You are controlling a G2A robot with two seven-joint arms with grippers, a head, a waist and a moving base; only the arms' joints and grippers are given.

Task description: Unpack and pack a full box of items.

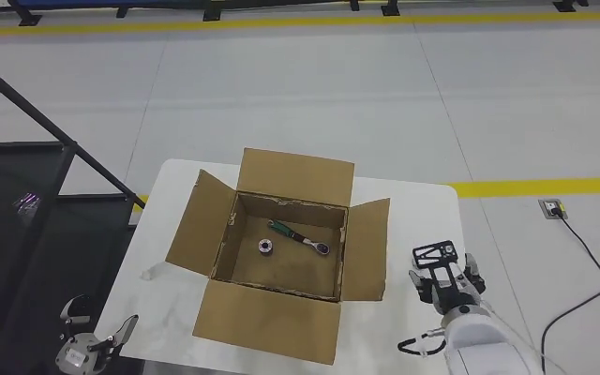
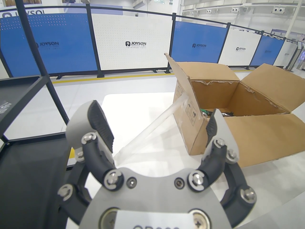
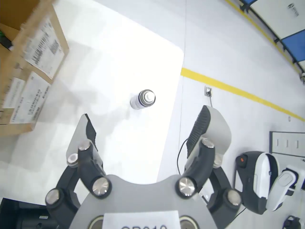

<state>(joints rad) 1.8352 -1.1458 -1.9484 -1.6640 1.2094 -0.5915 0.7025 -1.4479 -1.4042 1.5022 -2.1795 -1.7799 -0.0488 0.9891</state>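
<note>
While the open brown cardboard box sits on the white bench holding a green-handled ratchet and small silver ring, left gripper and right gripper fingers spread wide, empty; silver spray can stands upright near the right.

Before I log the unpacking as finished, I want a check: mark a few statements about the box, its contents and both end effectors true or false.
1. The brown cardboard box on the white table has its flaps open. True.
2. A green-handled ratchet wrench lies inside the box. True.
3. The left end effector is shut on the wrench. False: it is open and empty, away from the box.
4. The small grey cylindrical can lies inside the box. False: it stands upright on the table outside the box, in front of the open right end effector.
</note>
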